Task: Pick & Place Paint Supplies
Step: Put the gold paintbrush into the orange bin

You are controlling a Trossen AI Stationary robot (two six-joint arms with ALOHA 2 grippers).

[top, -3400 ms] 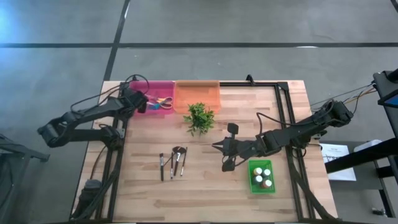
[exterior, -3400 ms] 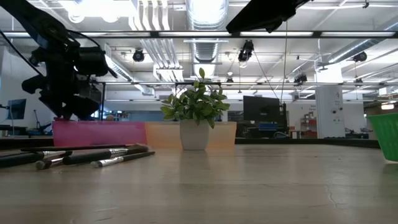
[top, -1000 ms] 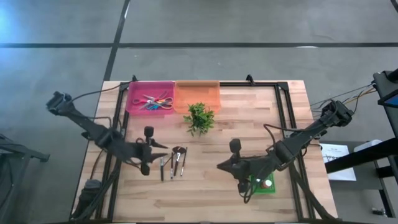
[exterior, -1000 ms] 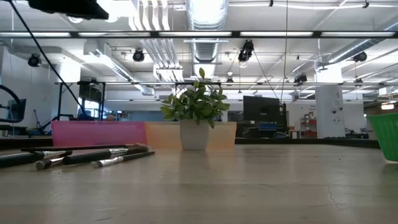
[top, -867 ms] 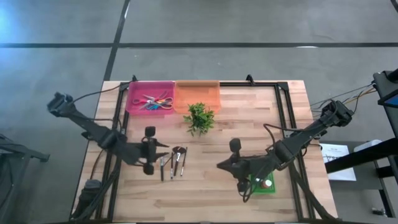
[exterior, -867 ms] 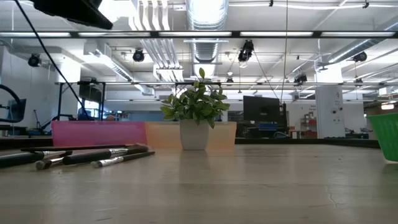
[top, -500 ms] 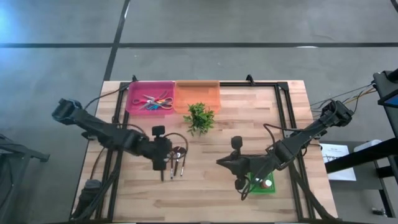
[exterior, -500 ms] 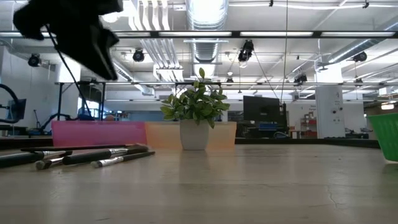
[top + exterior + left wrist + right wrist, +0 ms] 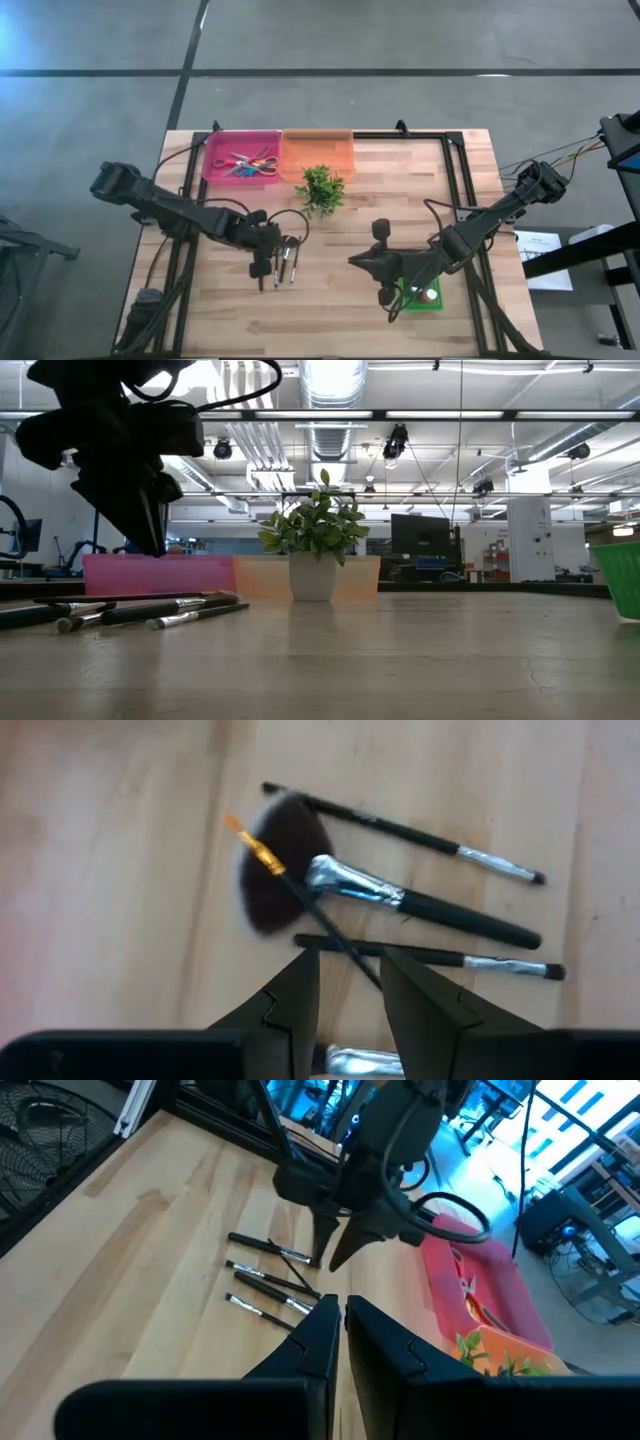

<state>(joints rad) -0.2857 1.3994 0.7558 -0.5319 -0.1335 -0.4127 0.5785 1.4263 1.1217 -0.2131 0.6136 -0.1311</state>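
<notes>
Several dark-handled brushes point(image 9: 278, 262) lie side by side on the table; one has a fluffy brown head point(image 9: 272, 870), and a thin one with an orange tip point(image 9: 300, 885) lies across the others. My left gripper point(image 9: 350, 965) is open and hovers just above them point(image 9: 150, 535), a finger on either side of the thin brush. My right gripper point(image 9: 343, 1312) is shut and empty, held above the table point(image 9: 352, 263) beside the green bin point(image 9: 432, 303), in which a white-capped bottle point(image 9: 430, 296) shows.
A pink bin point(image 9: 240, 155) with scissors and an orange bin point(image 9: 318, 152) stand along the far edge. A potted green plant point(image 9: 321, 188) stands just beyond the brushes. Bare wood lies near the front edge and between the two arms.
My left gripper has swung toward the table's right and come down, from beside the brushes to right over them; it drops into the low view from above. The brushes have not moved.
</notes>
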